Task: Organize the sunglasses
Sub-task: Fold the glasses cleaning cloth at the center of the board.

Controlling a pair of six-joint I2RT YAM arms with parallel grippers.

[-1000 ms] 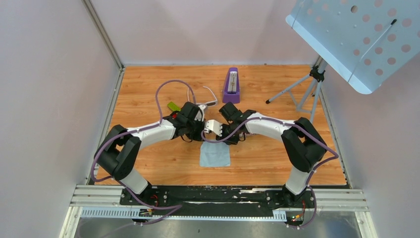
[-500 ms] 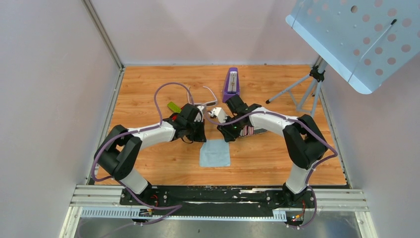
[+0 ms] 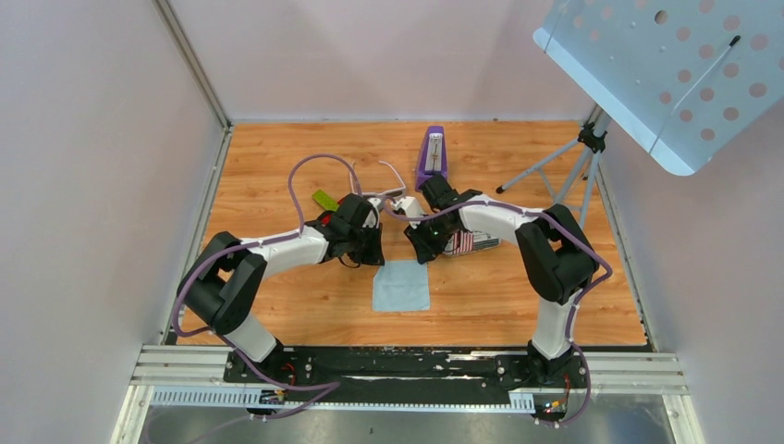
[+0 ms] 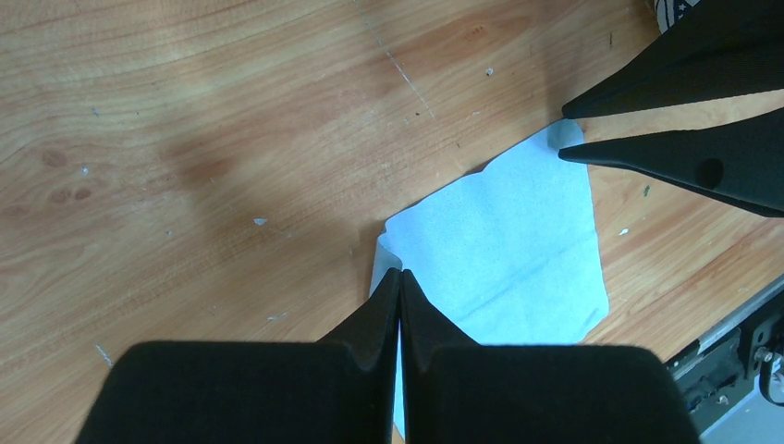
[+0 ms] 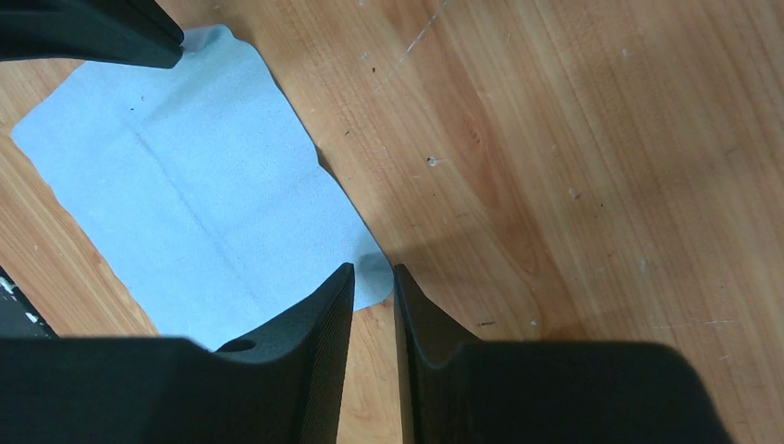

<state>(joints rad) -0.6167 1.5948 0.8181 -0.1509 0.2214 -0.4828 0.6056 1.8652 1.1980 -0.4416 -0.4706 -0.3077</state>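
The sunglasses (image 3: 392,194) are a thin white frame lying on the wooden table just behind both wrists, free of either gripper. They show in neither wrist view. A light blue cloth (image 3: 401,286) lies flat in front of the arms. My left gripper (image 4: 399,273) is shut on the cloth's (image 4: 518,240) left corner. My right gripper (image 5: 373,268) is open by a narrow gap. It hangs empty over the opposite corner of the cloth (image 5: 194,185).
A stars-and-stripes case (image 3: 462,242) lies under the right forearm. At the back stand a purple metronome (image 3: 431,159), a small green object (image 3: 324,198) and a tripod stand (image 3: 555,171) carrying a perforated metal plate (image 3: 666,74). Walls close in the table on the left and right.
The right wrist has drawn back from the middle toward the far side and its elbow has folded in, uncovering the patterned case. The left arm has stayed put.
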